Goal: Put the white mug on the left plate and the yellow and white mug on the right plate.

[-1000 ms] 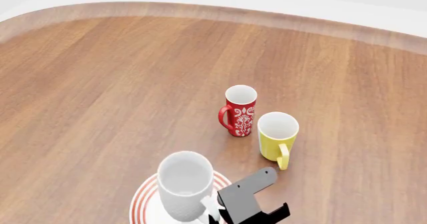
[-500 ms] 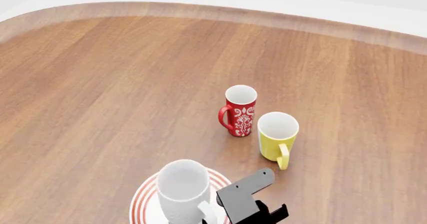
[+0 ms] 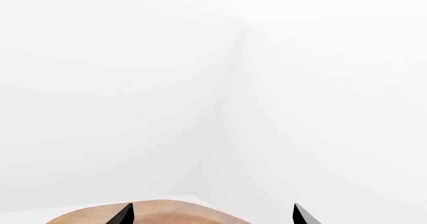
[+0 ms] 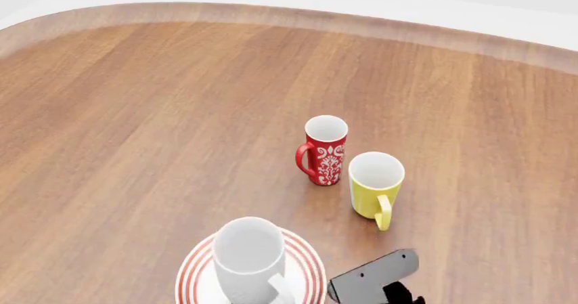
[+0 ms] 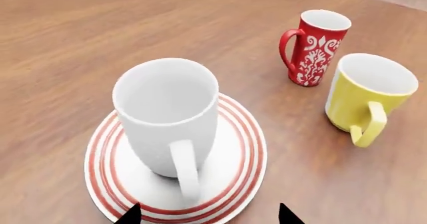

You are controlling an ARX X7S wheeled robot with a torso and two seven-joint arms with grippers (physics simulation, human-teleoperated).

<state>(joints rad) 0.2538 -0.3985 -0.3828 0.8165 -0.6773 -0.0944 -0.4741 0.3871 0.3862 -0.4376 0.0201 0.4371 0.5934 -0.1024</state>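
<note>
The white mug stands upright on a red-ringed plate at the near edge of the head view. It also shows in the right wrist view, on that plate, with its handle towards my right gripper. That gripper is open and empty, drawn back a little from the handle. Its dark wrist body shows to the right of the plate. The yellow and white mug stands on the table farther back, handle facing me. My left gripper is open and empty, facing a white wall. The second plate is out of view.
A red mug with a white floral pattern stands just behind and left of the yellow mug, close beside it. The wooden table has a curved far edge against white surroundings.
The white mug has come down onto the plate. My right gripper has let go of it and moved away to the right and towards the near edge.
</note>
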